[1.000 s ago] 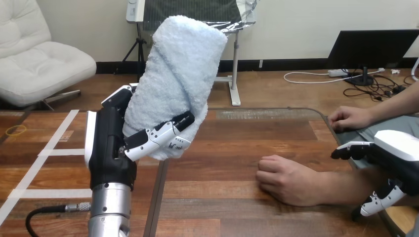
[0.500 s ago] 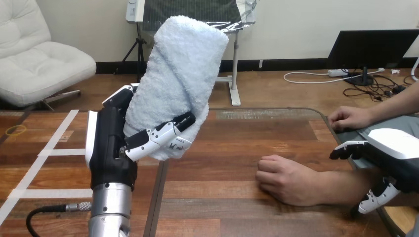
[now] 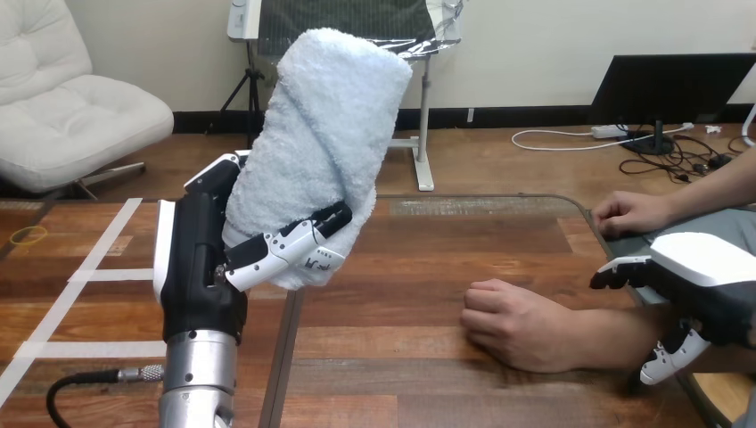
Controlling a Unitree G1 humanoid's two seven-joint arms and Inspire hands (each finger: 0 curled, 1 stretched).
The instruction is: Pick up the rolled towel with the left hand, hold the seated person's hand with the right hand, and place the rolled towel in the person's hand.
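Gripping the towel [image 3: 325, 134] upright at left in the curled left hand [image 3: 201, 267], clear of the surface [image 3: 428, 259]. Crept left with the right hand [image 3: 695, 294], spread wide by the forearm [image 3: 606, 334] behind the person's near hand [image 3: 513, 321]; not clasping yet, so short of handover.

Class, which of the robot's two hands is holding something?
The left hand, curled round the rolled towel; the right hand is open beside the person's forearm.
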